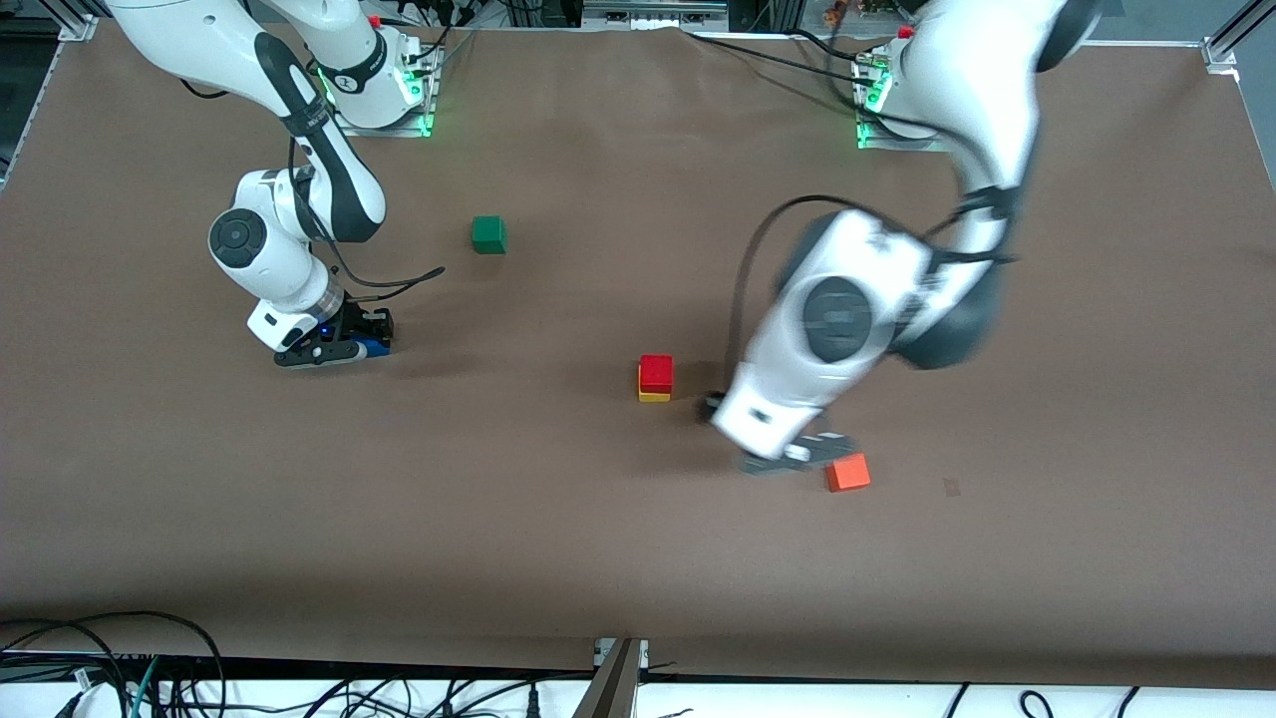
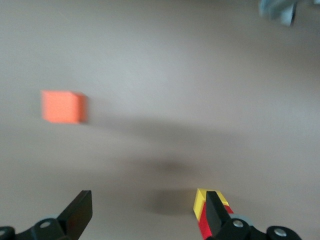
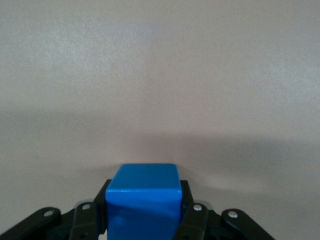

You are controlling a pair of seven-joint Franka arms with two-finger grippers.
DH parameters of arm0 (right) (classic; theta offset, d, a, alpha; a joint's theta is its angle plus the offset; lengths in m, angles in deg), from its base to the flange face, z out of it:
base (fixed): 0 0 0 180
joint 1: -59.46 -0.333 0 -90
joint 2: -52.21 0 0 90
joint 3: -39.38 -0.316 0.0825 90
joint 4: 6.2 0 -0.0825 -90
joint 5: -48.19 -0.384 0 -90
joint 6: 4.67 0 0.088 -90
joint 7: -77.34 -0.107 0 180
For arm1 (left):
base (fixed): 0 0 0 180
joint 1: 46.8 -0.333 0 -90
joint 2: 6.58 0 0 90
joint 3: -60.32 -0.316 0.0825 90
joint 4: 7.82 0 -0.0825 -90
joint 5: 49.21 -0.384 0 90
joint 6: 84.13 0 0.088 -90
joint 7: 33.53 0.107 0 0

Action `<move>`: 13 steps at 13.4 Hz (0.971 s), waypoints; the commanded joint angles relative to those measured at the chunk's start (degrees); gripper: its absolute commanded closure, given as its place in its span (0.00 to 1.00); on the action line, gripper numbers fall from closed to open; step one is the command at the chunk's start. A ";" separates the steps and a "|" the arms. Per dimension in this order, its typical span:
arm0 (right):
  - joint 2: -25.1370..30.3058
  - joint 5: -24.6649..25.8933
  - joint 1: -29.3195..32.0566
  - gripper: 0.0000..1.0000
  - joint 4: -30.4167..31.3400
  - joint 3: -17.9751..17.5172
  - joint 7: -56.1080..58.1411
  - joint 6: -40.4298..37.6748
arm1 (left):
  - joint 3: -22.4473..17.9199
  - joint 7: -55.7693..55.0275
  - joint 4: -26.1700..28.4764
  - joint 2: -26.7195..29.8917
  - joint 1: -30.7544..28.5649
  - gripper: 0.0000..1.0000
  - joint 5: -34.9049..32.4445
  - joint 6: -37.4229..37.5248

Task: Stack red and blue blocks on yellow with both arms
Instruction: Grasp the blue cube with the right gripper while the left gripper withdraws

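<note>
The red block point(image 1: 655, 371) sits on the yellow block point(image 1: 653, 397) near the table's middle. My left gripper point(image 1: 797, 457) is open and empty, over the table between that stack and the orange cube. In the left wrist view my left gripper point(image 2: 147, 212) has its jaws wide apart, and the yellow block point(image 2: 199, 199) and the red block point(image 2: 204, 228) show just past one finger point(image 2: 216, 212). My right gripper point(image 1: 349, 349) is shut on the blue block point(image 1: 375, 346), low at the table toward the right arm's end. The right wrist view shows the blue block point(image 3: 144, 197) clamped in my right gripper point(image 3: 144, 212).
An orange cube point(image 1: 848, 472) lies right beside the left gripper, nearer to the front camera than the stack; it also shows in the left wrist view point(image 2: 62, 106). A green cube point(image 1: 488, 234) lies farther from the front camera, between the two arm bases.
</note>
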 commanded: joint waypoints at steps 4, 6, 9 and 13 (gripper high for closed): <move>3.99 -0.63 0.11 0.58 -8.41 -0.47 0.00 -14.34 | 0.91 17.60 1.48 10.73 -15.24 0.00 -0.15 14.08; 2.85 -0.71 -0.33 0.58 -18.86 -1.26 -2.27 -26.03 | 0.99 22.97 1.48 12.59 -19.81 0.00 0.29 17.33; -0.83 -0.71 -4.79 0.58 -31.44 -1.35 -8.59 -34.69 | 0.38 24.49 1.48 14.53 -21.59 0.00 -0.15 21.11; -7.07 -0.80 -16.83 0.58 -42.43 -1.35 -27.38 -35.40 | 0.91 26.33 1.57 15.40 -24.40 0.00 0.12 24.55</move>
